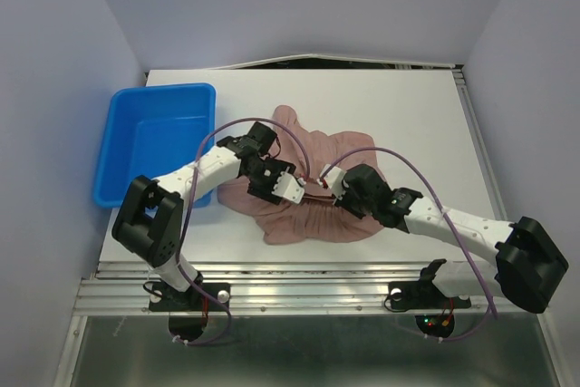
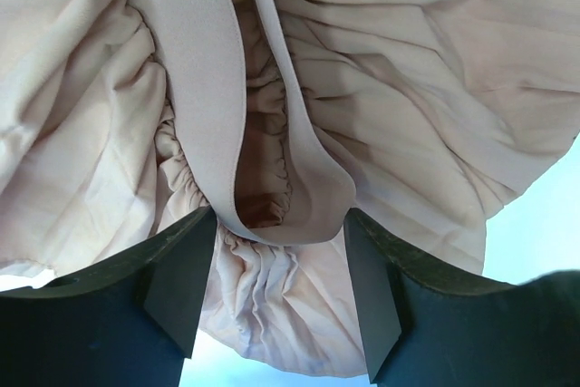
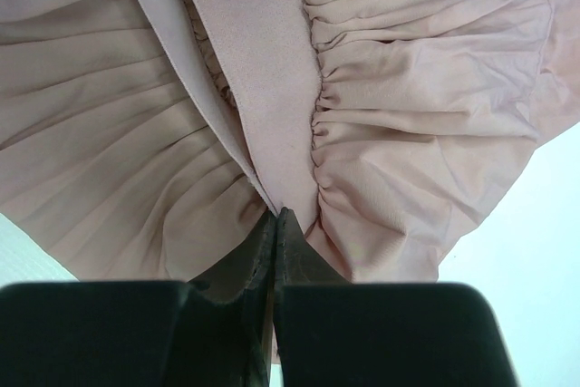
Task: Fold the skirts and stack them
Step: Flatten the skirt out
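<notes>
The right claw point(image 3: 275, 224) is being held fully closed, and an edge of the waistband point(image 3: 245, 61) of the skirt point(image 3: 426, 133) is being pinched between its dark fingertips. The left claw point(image 2: 276, 292) is being held wide open, with its two fingers point(image 2: 177, 287) being set either side of a folded loop of the same waistband. The loop is being framed between them rather than squeezed. Whether the pads are touching the cloth cannot be told.

These details are being shown by the wrist views alone: the smooth flat band, the tight gathers sewn under it, and the pleats fanning outward. In both wrist views the cloth is being rendered paler and more beige than in the overhead view.

Only in the overhead view are both claws being seen together, almost tip to tip above the near middle of the skirt, with a short stretch of band being drawn between them. There the pink skirt is being shown lying rumpled at the middle of the white table point(image 1: 399, 106), beside a blue bin point(image 1: 159, 147) on its left. Any contact between the two is being hidden by the left arm.
</notes>
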